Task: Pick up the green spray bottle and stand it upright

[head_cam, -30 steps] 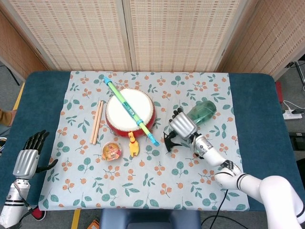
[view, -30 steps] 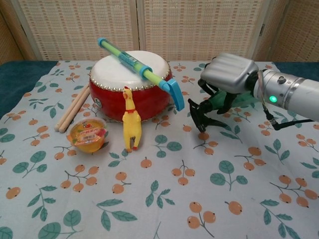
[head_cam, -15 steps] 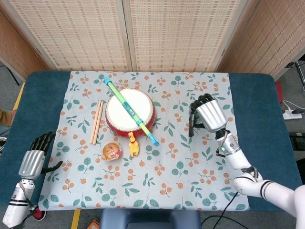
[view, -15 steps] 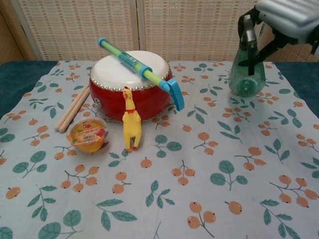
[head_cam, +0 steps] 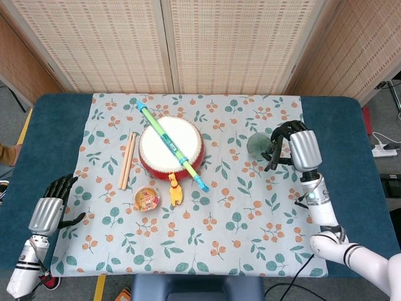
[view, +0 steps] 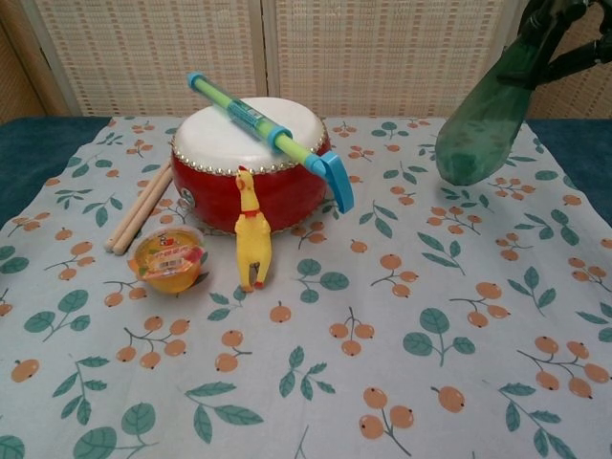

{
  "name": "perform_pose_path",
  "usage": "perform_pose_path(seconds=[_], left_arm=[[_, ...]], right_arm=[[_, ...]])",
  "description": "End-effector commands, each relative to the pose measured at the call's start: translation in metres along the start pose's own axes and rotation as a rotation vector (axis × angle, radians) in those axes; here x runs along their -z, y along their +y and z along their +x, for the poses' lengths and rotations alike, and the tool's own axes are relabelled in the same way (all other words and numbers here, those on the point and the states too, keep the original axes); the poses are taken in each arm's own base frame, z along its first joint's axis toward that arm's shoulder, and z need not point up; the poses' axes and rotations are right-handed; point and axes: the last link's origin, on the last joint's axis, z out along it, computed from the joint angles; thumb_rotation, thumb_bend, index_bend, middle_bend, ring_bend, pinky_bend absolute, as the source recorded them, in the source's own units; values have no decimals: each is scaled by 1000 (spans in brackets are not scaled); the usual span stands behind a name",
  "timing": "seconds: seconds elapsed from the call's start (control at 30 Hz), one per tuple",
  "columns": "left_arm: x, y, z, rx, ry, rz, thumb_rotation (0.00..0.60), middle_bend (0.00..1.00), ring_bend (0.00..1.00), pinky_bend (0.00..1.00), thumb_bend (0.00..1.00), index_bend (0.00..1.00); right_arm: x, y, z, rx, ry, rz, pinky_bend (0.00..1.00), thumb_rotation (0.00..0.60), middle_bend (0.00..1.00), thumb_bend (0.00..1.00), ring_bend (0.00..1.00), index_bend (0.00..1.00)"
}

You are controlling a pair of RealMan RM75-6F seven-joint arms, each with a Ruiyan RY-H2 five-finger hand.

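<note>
The green spray bottle [head_cam: 257,144] is gripped around its black nozzle end by my right hand [head_cam: 294,148] over the right part of the flowered cloth. In the chest view the bottle [view: 483,115] is tilted, its round base low and to the left and its top up at the right, where dark fingers [view: 553,21] wrap the neck. Whether the base touches the cloth cannot be told. My left hand [head_cam: 49,211] hovers off the cloth's left edge over the blue table, fingers apart, holding nothing.
A red drum [head_cam: 170,147] with a blue-green toy water squirter across it stands mid-cloth. Two wooden drumsticks [head_cam: 127,160] lie to its left. A yellow rubber chicken [view: 251,234] and a jelly cup [view: 167,258] sit in front of the drum.
My right hand has lifted the bottle from lying beside the drum, carried it rightward and up, and it now leans with its top to the right. The left hand shifted slightly.
</note>
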Motion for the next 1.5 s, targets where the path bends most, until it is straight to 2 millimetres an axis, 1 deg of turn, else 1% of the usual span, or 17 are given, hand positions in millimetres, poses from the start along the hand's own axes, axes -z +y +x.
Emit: perform_pose_path(seconds=[0.03, 0.2, 0.37, 0.47, 0.6, 0.8, 0.97, 1.1, 1.23, 1.5], left_arm=[[0, 0, 0, 0, 1, 1, 600, 0, 0, 81, 184, 0], [0, -1, -1, 0, -5, 2, 600, 0, 0, 81, 183, 0], [-1, -1, -2, -3, -13, 2, 600, 0, 0, 81, 185, 0], [-1, -1, -2, -4, -13, 2, 600, 0, 0, 81, 184, 0], [-2, -1, -3, -6, -18, 1, 600, 0, 0, 81, 184, 0], [-2, -1, -4, -5, -24, -1, 600, 0, 0, 81, 185, 0], [-3, 0, -5, -3, -34, -6, 600, 0, 0, 81, 184, 0], [-3, 1, -6, -3, -36, -11, 600, 0, 0, 81, 184, 0], [-3, 1, -6, -4, -36, -12, 600, 0, 0, 81, 184, 0], [-4, 0, -7, -5, -44, -8, 600, 0, 0, 81, 184, 0]], right_arm=[[2, 3, -8, -119, 0, -56, 306, 600, 574, 57, 366, 749], [2, 4, -19, -156, -16, -85, 306, 600, 574, 59, 367, 749], [-1, 7, -24, -163, -31, -126, 306, 600, 576, 61, 367, 749], [-5, 7, -22, -170, -27, -135, 304, 600, 575, 66, 367, 748], [-11, 5, -14, -208, -18, -162, 300, 600, 575, 68, 367, 747], [-12, 1, -6, -235, -40, -233, 294, 600, 575, 76, 367, 743], [-13, -1, -2, -196, -65, -310, 293, 600, 575, 95, 367, 742], [-16, -5, 0, -159, -97, -330, 293, 600, 575, 105, 367, 742], [-18, -9, -2, -147, -119, -334, 293, 600, 575, 108, 367, 742], [-23, -10, -8, -156, -132, -367, 293, 600, 575, 110, 367, 742]])
